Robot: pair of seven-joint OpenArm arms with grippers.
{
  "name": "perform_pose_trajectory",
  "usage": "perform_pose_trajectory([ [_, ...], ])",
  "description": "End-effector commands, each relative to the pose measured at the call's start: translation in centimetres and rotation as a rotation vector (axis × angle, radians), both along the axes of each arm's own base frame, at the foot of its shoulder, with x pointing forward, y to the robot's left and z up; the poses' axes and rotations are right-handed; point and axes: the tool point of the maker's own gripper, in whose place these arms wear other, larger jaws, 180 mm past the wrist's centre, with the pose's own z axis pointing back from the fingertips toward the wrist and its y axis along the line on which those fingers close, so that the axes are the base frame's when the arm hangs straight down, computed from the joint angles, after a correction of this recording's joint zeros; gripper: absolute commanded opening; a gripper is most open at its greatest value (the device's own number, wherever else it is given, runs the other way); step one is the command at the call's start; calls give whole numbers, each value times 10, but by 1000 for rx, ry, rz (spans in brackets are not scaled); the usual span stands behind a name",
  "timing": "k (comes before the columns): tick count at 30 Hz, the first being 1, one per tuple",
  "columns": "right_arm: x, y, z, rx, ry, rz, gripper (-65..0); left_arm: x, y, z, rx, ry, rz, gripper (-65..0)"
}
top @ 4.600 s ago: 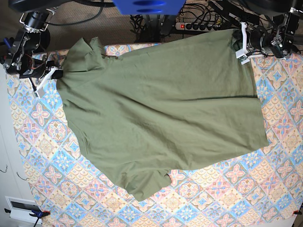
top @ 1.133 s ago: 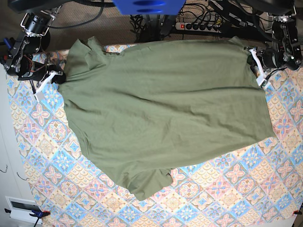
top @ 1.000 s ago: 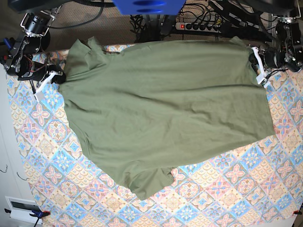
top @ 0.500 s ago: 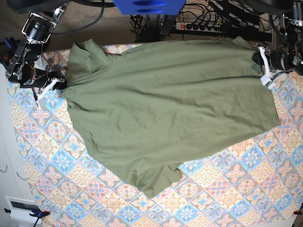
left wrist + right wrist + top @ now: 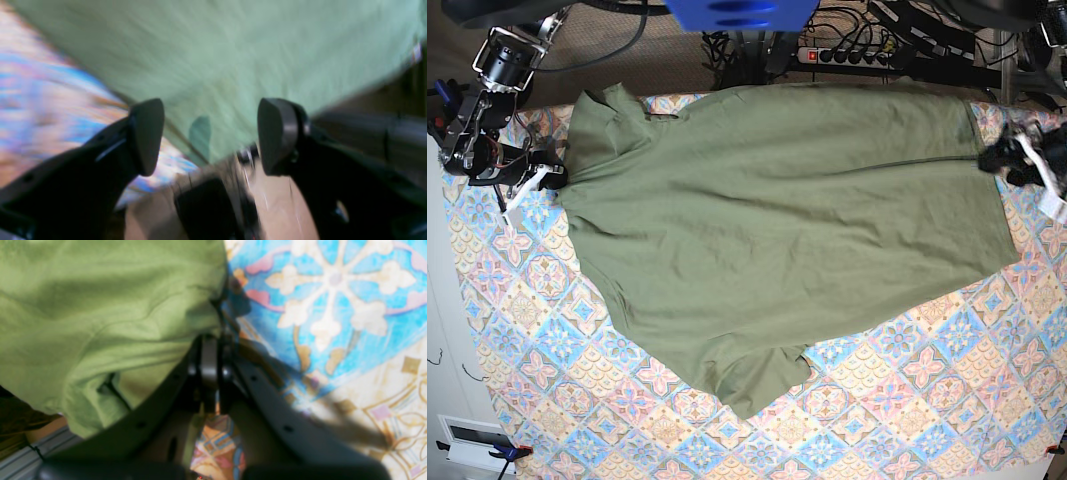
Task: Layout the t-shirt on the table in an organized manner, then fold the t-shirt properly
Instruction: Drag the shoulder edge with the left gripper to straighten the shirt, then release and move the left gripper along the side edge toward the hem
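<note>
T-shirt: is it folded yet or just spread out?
Spread, not folded: the t-shirt lies open in one layer across the table, hem and one sleeve showing.

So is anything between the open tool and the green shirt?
Nothing visible: the left tool hangs open above the hem edge of the olive-green cotton t-shirt, only the shirt's edge and the tile-patterned table cloth below it.

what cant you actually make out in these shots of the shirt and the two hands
- Left wrist view: motion blur smears the t-shirt and table; clutter below the open left hand is unreadable.
- Right wrist view: the shut right hand sits at the shirt's edge; its own fingers hide how much cloth is pinched.
- Base view: the shirt's far edge hangs off the table, out of sight.
</note>
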Motion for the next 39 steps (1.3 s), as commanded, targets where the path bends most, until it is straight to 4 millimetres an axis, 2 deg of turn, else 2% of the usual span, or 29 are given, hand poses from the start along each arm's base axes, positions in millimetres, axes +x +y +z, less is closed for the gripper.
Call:
perform_pose_trajectory([
  [1, 8, -11, 11, -27, -32, -7, -639, 11, 15, 12, -15, -57, 60, -216],
  [4, 8, -11, 11, -27, -32, -7, -639, 28, 47, 3, -43, -77, 201, -216],
  [6, 8, -11, 11, -27, -32, -7, -639, 37, 65, -10, -50, -50, 281, -216],
  [8, 8, -11, 11, -27, -32, -7, -639, 47, 73, -27, -92, -28, 359, -216],
  [10, 8, -11, 11, -27, -32, -7, -639, 61, 79, -34, -130, -43, 416, -216],
  [13, 8, -11, 11, -27, -32, -7, -639, 76, 77, -36, -184, -92, 464, -216],
  [16, 8, -11, 11, -27, -32, -7, -639, 96, 77, -30, -217, -148, 491, -216],
  [19, 8, -11, 11, -27, -32, -7, -639, 114, 72, -35, -294, -174, 538, -216],
  [25, 8, -11, 11, -27, -32, -7, -639, 142, 75, -42, -417, -222, 656, -216],
  [28, 8, -11, 11, -27, -32, -7, -639, 145, 75, -51, -449, -218, 697, -217],
  [35, 8, -11, 11, -27, -32, -7, -639, 146, 79, -48, -454, -241, 711, -217],
  [39, 8, -11, 11, -27, -32, -7, -639, 144, 91, -40, -432, -257, 721, -217],
])
